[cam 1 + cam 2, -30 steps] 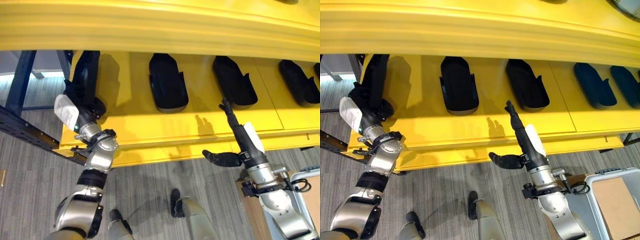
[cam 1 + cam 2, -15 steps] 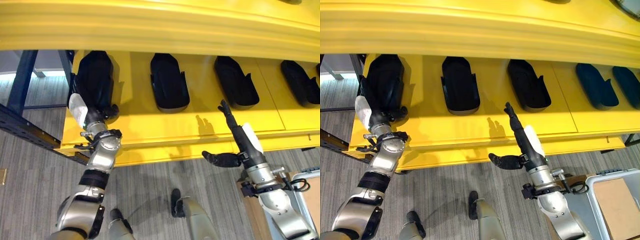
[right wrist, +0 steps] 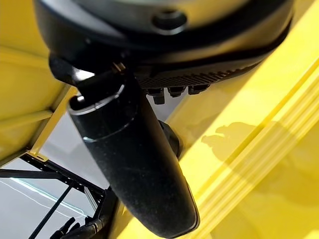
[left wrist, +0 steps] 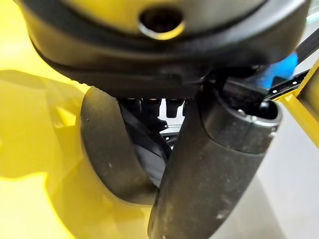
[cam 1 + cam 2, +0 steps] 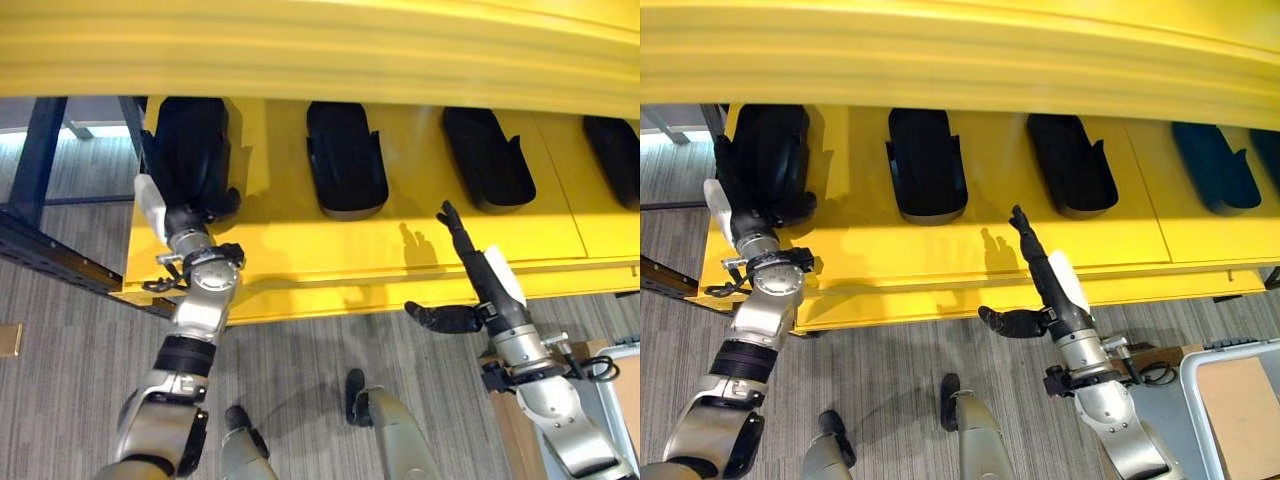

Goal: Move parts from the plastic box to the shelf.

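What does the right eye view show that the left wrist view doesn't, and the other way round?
The right eye view takes in the whole row of black parts on the yellow shelf, the open right hand held out over the shelf's front edge, and the grey plastic box at the lower right. The left wrist view gives the close look: the left hand with thumb and fingers around the leftmost black part. Both show that hand, that part and the shelf.
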